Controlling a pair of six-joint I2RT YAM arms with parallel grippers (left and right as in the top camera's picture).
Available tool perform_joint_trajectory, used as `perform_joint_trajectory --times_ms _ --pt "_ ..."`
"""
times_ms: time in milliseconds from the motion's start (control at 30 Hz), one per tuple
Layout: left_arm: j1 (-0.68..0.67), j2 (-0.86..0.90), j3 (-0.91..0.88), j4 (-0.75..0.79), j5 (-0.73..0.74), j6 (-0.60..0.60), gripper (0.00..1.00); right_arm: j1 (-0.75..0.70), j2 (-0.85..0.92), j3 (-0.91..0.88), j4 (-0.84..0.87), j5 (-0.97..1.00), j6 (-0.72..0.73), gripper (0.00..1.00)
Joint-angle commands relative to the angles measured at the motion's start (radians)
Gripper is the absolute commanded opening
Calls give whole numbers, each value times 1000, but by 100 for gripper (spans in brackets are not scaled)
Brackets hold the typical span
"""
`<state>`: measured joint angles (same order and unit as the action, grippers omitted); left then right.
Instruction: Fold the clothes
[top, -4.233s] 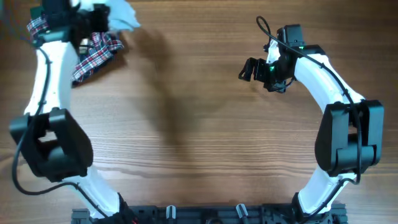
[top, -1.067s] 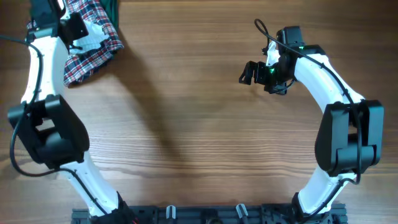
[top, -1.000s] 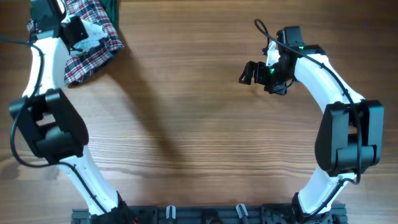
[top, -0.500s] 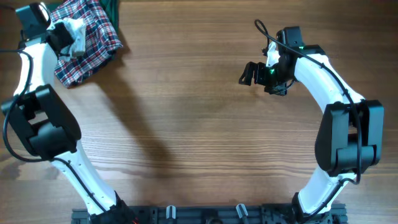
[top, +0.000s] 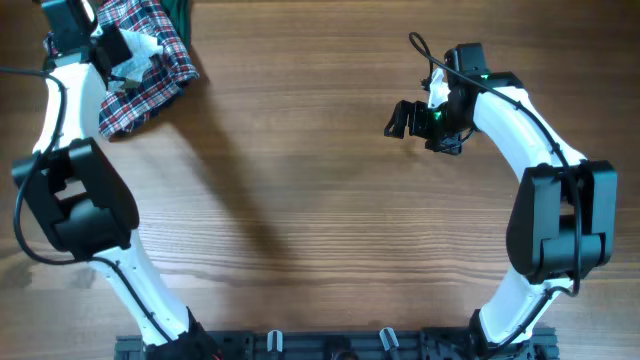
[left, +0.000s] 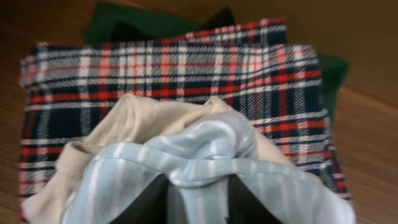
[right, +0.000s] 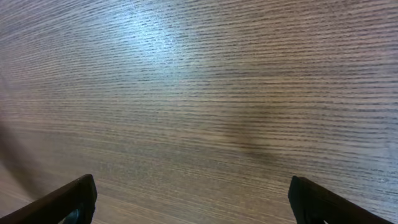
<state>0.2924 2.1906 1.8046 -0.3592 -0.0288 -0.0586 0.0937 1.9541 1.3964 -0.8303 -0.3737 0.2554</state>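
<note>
Striped blue cloth (left: 205, 149) sits bunched on top of the plaid garment (top: 150, 75) — the left fingers (left: 151, 200) partly open and opening at it. Well right of the plaid garment, the right fingers (right: 71, 199) hang spread above the table (top: 300, 200).

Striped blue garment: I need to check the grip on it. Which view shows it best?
Left wrist: the striped blue garment fills the lower frame, bunched between the fingers of the left gripper, over plaid cloth. Overhead shows only a small pale bunch; right wrist shows only table.
</note>
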Motion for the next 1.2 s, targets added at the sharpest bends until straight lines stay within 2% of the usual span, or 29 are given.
perform_joint_trajectory --times_ms 0,133,267,667,900,1100,1167 --pt "-10 -143 -3 -22 10 -11 34 6 6 -9 0 -19 -21 100" --pt "-37 -171 -3 -185 93 -63 33 6 6 -9 3 -19 -21 100" --pt "-62 -136 -6 -277 105 -81 22 6 6 -9 3 -18 -46 100" --pt "-70 87 -13 -227 106 -76 20 6 6 -9 3 -19 -45 100" --pt "-70 -40 -13 -182 93 -50 22 6 6 -9 3 -19 -46 100" --pt "-39 -209 -13 -221 80 -50 23 6 6 -9 3 -19 -46 100" --pt "-24 -214 -13 -225 80 -51 23 6 6 -9 3 -18 -47 100"
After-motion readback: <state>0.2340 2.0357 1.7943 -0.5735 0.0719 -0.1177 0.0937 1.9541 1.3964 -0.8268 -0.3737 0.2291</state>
